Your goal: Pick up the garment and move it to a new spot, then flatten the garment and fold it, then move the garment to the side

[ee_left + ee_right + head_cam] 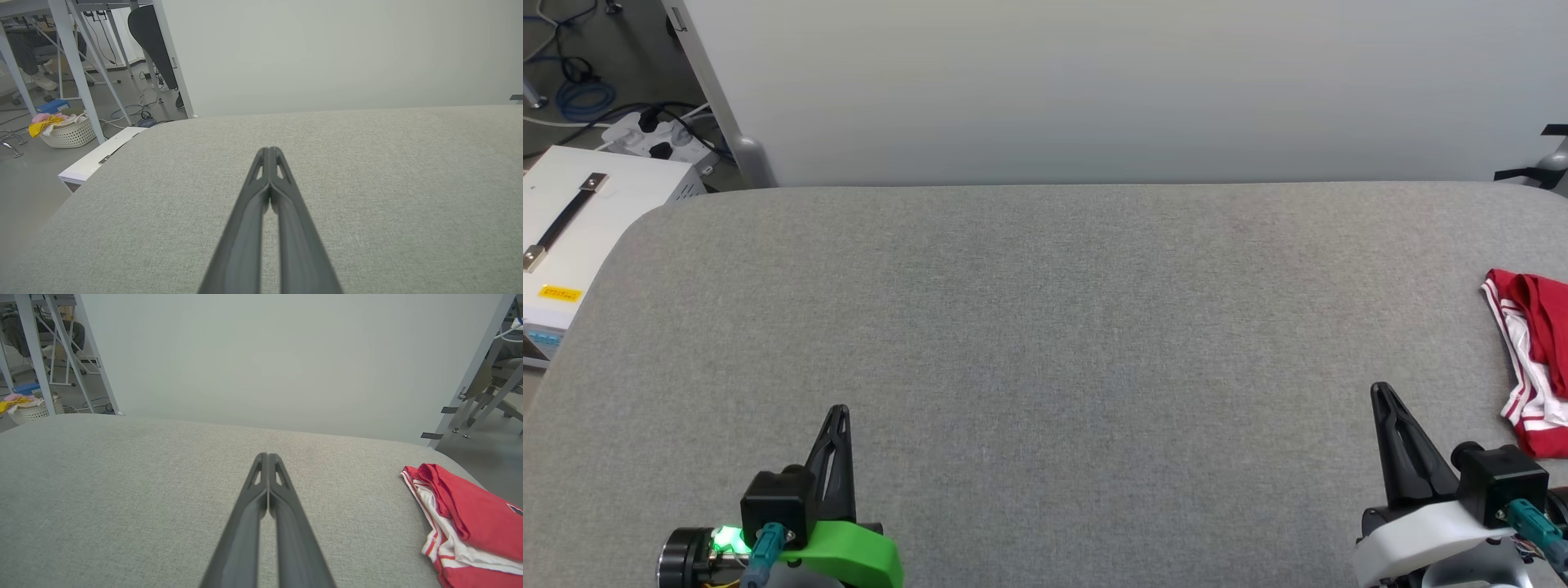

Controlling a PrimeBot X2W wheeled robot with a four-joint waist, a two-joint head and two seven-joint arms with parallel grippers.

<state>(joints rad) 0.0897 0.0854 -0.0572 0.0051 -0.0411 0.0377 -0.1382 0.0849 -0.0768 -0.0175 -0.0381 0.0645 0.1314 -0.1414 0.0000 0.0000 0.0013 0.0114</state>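
Two tools, both mine, both clenched shut on themselves. My left tool [840, 411] sits raised over the grey fabric worktop [1045, 327] with its two dark fingers pressed together, tips meeting, and a green collar behind them. My right tool [1380, 389] is the same, fingers tight tip to tip with a white collar behind. The two are well apart. Neither one touches the fabric.

Just to the right of my right tool, and slightly ahead of its tips, lies the jersey T-shirt [470, 516]. It is folded in a flat stack near the worktop's right edge, apart from my fingers. Red body cloth is folded over on top. White cloth with red-and-white striped trim shows beneath, on the side facing the tool. A dark, white-edged mark on the red is cut off and I cannot read it.

Left of my left tool, past the worktop's rounded corner, stands a white case [572, 237] with a black strap handle and a yellow label. Ahead of that are a white power strip [654, 139] and a coil of blue cable [584, 98]. Farther off to the left, a white laundry basket [67, 132] holds yellow and pink cloth. Straight ahead of both tools, at the worktop's far edge, a pale panel [1094, 82] stands upright.
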